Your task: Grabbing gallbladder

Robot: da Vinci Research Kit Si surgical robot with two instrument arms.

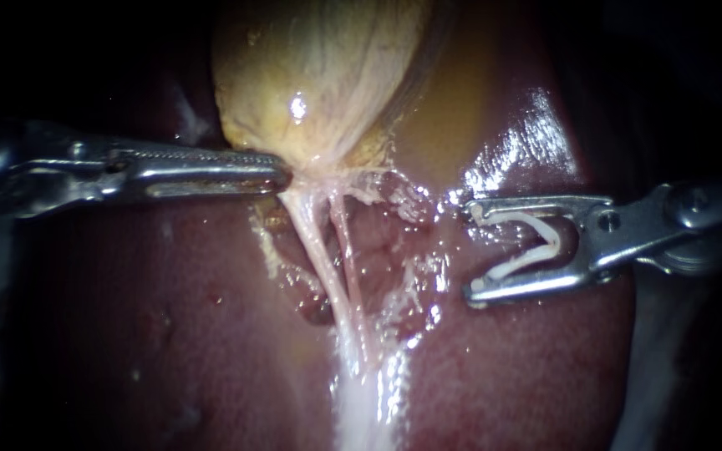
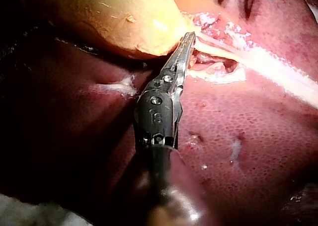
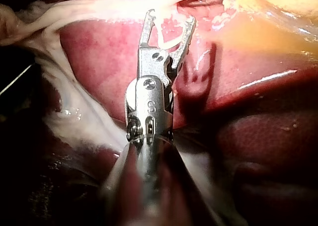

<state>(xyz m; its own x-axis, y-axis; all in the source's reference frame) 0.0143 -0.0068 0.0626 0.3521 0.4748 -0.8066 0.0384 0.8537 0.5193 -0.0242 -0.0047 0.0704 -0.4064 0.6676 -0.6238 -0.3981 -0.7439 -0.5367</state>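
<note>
The left instrument (image 1: 282,177) was long, thin, silver metal with tiny teeth. The right instrument (image 1: 471,250) was silver, with round screws.

- Endoscope: sits close over the tissue and faces the spot where the gallbladder (image 1: 319,75) tapers down onto the liver (image 1: 211,334). The left tool (image 1: 282,177) enters from the left edge and the right tool (image 1: 471,250) from the right.
- Left wrist cam: rides behind its own tool and looks along the shaft toward the tip, really near. The gallbladder lies just ahead.
- Right wrist cam: same deal behind the right tool, looking past it at the liver.
- Overlap: all three catch the gallbladder's narrow end and the pale strands (image 1: 336,276) running off it. The white clip (image 1: 551,238) shows in the endoscope and right wrist views.
</note>
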